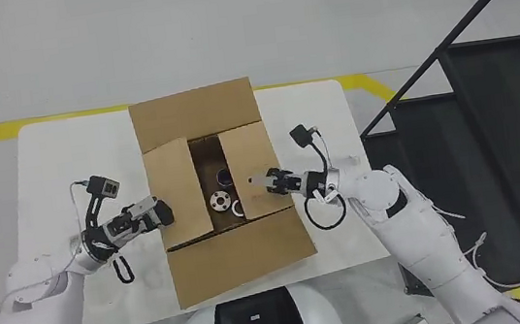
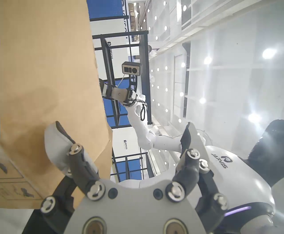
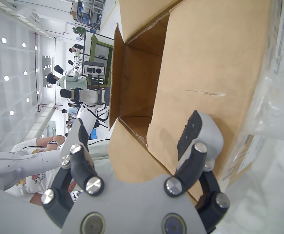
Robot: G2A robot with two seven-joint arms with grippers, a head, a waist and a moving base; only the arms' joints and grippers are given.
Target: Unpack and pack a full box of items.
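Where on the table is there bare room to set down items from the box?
Bare table lies left of the box, beyond the left gripper, and at the far right corner beyond the right gripper. The box opening between the side flaps is tight, with round parts inside.

A white bench (image 1: 64,157) stands on a grey floor (image 1: 223,20). A yellow line (image 1: 31,125) runs along the floor at the far edge of the bench. A black metal rack stands near the bench, on the right side.

box (image 1: 198,117) on table (image 1: 74,155), parts (image 1: 220,202) inside box
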